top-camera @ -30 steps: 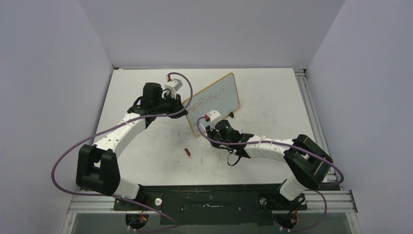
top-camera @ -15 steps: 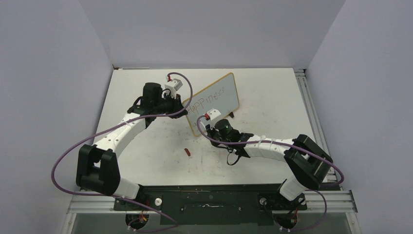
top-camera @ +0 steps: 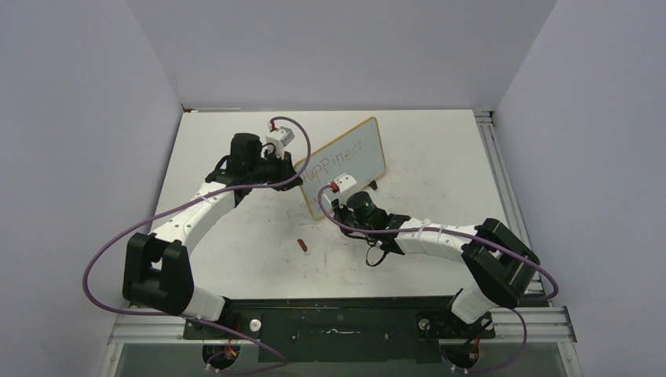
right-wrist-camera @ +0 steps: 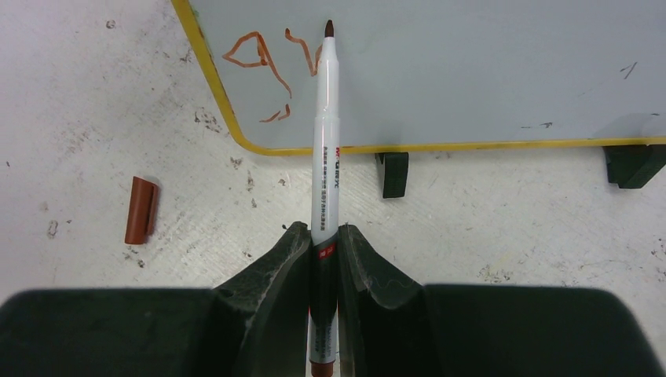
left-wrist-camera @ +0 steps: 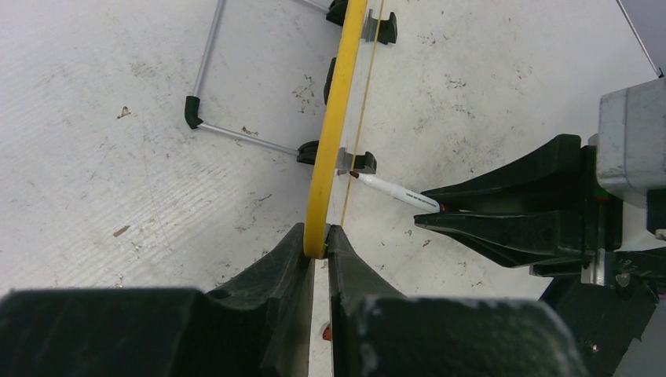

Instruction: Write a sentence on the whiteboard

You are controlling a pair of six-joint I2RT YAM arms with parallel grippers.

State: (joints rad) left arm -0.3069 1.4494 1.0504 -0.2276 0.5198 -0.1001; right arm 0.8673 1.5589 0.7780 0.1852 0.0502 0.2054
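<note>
The whiteboard [top-camera: 366,155], yellow-framed, stands tilted at the table's middle. Red lettering of the sentence [top-camera: 334,162] runs along its upper half. My left gripper [top-camera: 299,177] is shut on the board's left edge; in the left wrist view the yellow frame [left-wrist-camera: 334,118] sits pinched between the left gripper [left-wrist-camera: 316,239] fingers. My right gripper [right-wrist-camera: 323,234] is shut on a white marker [right-wrist-camera: 327,133]. Its tip rests against the whiteboard [right-wrist-camera: 471,71] near the lower left corner, beside a few red strokes [right-wrist-camera: 263,63]. From the left wrist the marker [left-wrist-camera: 393,188] shows meeting the board's face.
A red marker cap [top-camera: 303,245] lies on the table in front of the board, left of my right gripper [top-camera: 334,208]; the right wrist view shows the cap [right-wrist-camera: 141,210] too. A wire stand [left-wrist-camera: 206,63] props the board from behind. Metal rails [top-camera: 503,181] line the table's right edge.
My right arm has shifted very slightly along the board's lower edge with the marker. The left arm and the board have stayed put.
</note>
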